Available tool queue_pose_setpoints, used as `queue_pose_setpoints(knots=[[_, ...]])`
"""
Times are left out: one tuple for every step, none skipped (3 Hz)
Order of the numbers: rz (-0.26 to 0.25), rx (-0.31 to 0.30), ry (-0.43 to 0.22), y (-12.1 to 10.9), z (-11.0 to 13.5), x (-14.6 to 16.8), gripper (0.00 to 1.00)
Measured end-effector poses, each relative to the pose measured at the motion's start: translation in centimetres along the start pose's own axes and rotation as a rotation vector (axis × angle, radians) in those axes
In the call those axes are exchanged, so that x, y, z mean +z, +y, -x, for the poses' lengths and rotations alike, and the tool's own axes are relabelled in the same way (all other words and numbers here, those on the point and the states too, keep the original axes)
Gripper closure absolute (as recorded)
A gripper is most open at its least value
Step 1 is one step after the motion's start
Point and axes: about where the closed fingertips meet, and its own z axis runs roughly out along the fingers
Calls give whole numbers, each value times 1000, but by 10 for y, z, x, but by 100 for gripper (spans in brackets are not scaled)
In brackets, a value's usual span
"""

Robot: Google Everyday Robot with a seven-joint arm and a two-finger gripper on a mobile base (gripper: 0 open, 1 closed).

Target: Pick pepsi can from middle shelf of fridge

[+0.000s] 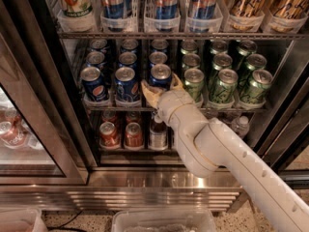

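Camera view: we look into the fridge — its middle shelf holds dark-blue cans on the left and green cans on the right. The gripper sits at the front pepsi can of the third lane, which is just being lifted off that shelf.

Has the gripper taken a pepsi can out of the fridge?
No, the gripper is at a front pepsi can just being lifted off the middle shelf.

gripper at pepsi can: matt, seemingly plastic; fridge base: shiny steel
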Motion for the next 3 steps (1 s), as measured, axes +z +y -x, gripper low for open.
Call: queue_pose_setpoints(knots=[[16, -11, -48, 0, 21, -8, 100], [33, -19, -83, 2, 36, -16, 100], [66, -39, -100, 7, 44, -26, 100]])
